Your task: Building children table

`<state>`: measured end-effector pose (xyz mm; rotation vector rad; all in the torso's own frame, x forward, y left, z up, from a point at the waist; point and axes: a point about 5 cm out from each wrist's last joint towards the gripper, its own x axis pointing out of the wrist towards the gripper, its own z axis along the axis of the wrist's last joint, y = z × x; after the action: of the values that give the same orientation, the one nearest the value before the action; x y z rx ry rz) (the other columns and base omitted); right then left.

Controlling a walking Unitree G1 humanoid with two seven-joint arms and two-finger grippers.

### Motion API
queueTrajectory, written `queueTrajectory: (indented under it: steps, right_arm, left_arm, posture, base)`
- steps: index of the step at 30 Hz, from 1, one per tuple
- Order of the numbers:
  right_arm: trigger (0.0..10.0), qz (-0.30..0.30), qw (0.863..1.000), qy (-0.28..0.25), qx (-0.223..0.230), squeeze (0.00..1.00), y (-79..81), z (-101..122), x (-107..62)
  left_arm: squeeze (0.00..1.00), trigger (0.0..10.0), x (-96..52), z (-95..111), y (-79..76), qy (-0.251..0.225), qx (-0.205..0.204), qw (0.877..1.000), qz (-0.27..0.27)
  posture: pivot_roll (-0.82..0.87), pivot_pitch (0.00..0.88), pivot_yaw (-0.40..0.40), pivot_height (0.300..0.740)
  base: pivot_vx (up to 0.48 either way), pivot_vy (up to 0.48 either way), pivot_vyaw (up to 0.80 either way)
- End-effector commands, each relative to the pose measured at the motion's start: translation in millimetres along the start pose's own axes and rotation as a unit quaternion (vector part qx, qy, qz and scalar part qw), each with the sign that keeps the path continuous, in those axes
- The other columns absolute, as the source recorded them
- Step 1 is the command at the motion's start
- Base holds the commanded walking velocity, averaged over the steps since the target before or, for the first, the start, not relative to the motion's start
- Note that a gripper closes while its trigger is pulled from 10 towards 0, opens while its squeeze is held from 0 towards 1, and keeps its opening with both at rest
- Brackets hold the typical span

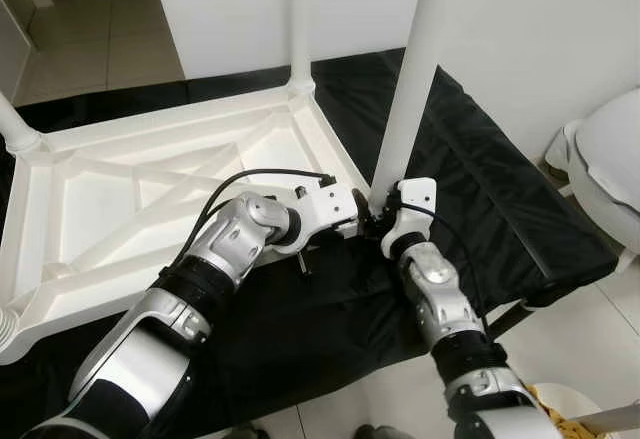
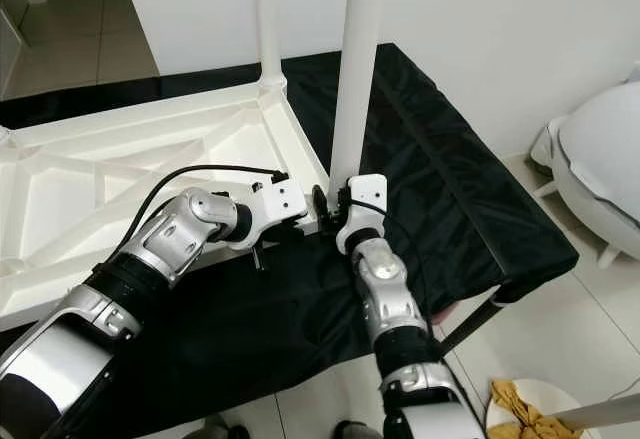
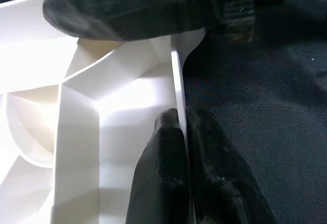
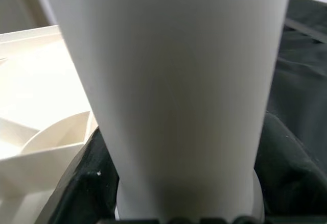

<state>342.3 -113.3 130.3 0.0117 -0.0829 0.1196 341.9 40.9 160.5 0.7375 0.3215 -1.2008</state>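
**Leg stands up at the table's near corner**

The right gripper [image 1: 378,221] is at the foot of the white leg [image 1: 410,79]. Its fingers are closed around the leg. The leg points straight up from the gripper, and its foot meets the near corner of the upside-down table top [image 1: 120,199]. The left gripper [image 3: 185,147] is just beside it, its fingers [image 3: 158,168] pinched tight on the top's thin rim. The top lies on a black cloth [image 1: 480,189]. I think the leg must stay straight to go in.

Head stereo pair looking steeply down over upturned white table [image 1: 150,189], wrist cameras pressed close at its near corner
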Motion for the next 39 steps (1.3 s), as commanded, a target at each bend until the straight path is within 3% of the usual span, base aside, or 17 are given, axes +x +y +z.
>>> queueTrajectory:
  steps: [1, 4, 6, 12, 13, 15, 16, 20, 21, 22, 29, 30, 31, 34, 39]
  right_arm:
    - [0.0, -0.141, 0.989, 0.048, 0.014, 0.00, -44.7, -17, -10.4]
    - [0.0, -0.168, 0.984, 0.050, 0.016, 0.00, -43.8, -17, -12.1]
    - [0.0, -0.222, 0.974, 0.049, 0.014, 0.00, -39.1, -15, -16.2]
    - [0.0, -0.241, 0.969, 0.054, 0.007, 0.00, -37.0, -14, -18.0]
    - [4.2, -0.240, 0.969, 0.054, 0.008, 0.00, -37.6, -14, -17.8]
    - [4.2, -0.243, 0.968, 0.056, 0.000, 0.00, -38.9, -14, -17.8]
    - [10.0, -0.244, 0.968, 0.058, -0.002, 0.00, -39.0, -14, -17.7]
    - [10.0, -0.244, 0.968, 0.059, -0.005, 0.00, -38.3, -14, -17.5]
    - [10.0, -0.243, 0.968, 0.058, -0.005, 0.08, -37.7, -13, -17.4]
    - [10.0, -0.237, 0.970, 0.055, -0.005, 1.00, -37.4, -13, -16.7]
    - [10.0, -0.167, 0.985, 0.031, 0.010, 1.00, -37.6, -6, -10.6]
    - [10.0, -0.139, 0.990, 0.019, 0.016, 0.00, -40.0, -1, -8.4]
    - [10.0, -0.092, 0.996, 0.000, 0.017, 0.00, -43.5, 6, -5.3]
    - [10.0, -0.073, 0.997, -0.006, 0.015, 0.00, -44.4, 8, -4.2]
    - [10.0, 0.052, 0.998, -0.015, -0.014, 0.00, -46.0, 16, -0.3]
  left_arm:
    - [0.00, 10.0, -3.3, -6, 0.7, 0.016, 0.012, 1.000, -0.007]
    - [0.00, 10.0, -3.5, -6, 0.9, 0.016, 0.013, 1.000, -0.007]
    - [0.00, 10.0, -3.6, -6, 0.8, 0.016, 0.013, 1.000, -0.006]
    - [0.00, 10.0, -4.2, -6, 1.1, 0.018, 0.012, 1.000, -0.005]
    - [0.00, 10.0, -4.2, -7, 1.2, 0.018, 0.012, 1.000, -0.005]
    - [0.00, 10.0, -4.3, -7, 1.2, 0.018, 0.011, 1.000, -0.004]
    - [0.00, 10.0, -4.4, -7, 1.3, 0.018, 0.011, 1.000, -0.004]
    - [0.00, 10.0, -4.6, -7, 1.4, 0.018, 0.011, 1.000, -0.004]
    - [0.00, 10.0, -4.6, -7, 1.5, 0.018, 0.010, 1.000, -0.004]
    - [0.00, 10.0, -4.7, -7, 1.4, 0.018, 0.010, 1.000, -0.004]
    - [0.00, 10.0, -5.1, -7, 1.8, 0.018, 0.011, 1.000, -0.003]
    - [0.00, 10.0, -5.4, -7, 1.7, 0.019, 0.012, 1.000, -0.003]
    - [0.00, 10.0, -6.0, -8, 1.9, 0.020, 0.012, 1.000, -0.004]
    - [0.00, 10.0, -6.3, -8, 2.0, 0.020, 0.012, 1.000, -0.004]
    - [0.00, 10.0, -5.8, -7, 1.2, 0.020, 0.014, 1.000, -0.006]
  posture:
    - [-0.08, 0.084, 0.057, 0.740]
    - [-0.08, 0.084, 0.056, 0.740]
    - [-0.08, 0.085, 0.054, 0.740]
    - [-0.07, 0.087, 0.054, 0.740]
    - [-0.07, 0.087, 0.053, 0.740]
    - [-0.07, 0.087, 0.053, 0.740]
    - [-0.07, 0.088, 0.053, 0.740]
    - [-0.07, 0.088, 0.054, 0.740]
    - [-0.07, 0.088, 0.054, 0.740]
    - [-0.07, 0.088, 0.053, 0.740]
    - [-0.06, 0.086, 0.051, 0.740]
    - [-0.06, 0.086, 0.051, 0.740]
    - [-0.06, 0.087, 0.052, 0.740]
    - [-0.06, 0.087, 0.052, 0.740]
    - [-0.07, 0.084, 0.058, 0.740]
  base:
    - [0.000, 0.000, 0.00]
    - [0.000, 0.000, 0.00]
    - [0.000, 0.000, 0.00]
    - [0.000, 0.000, 0.00]
    - [0.000, 0.000, 0.00]
    - [0.000, 0.000, 0.00]
    - [0.000, 0.000, 0.00]
    - [0.000, 0.000, 0.00]
    - [0.000, 0.000, 0.00]
    - [0.000, 0.000, 0.00]
    - [0.000, 0.000, 0.00]
    - [0.000, 0.000, 0.00]
    - [0.000, 0.000, 0.00]
    - [0.000, 0.000, 0.00]
    - [0.000, 0.000, 0.00]
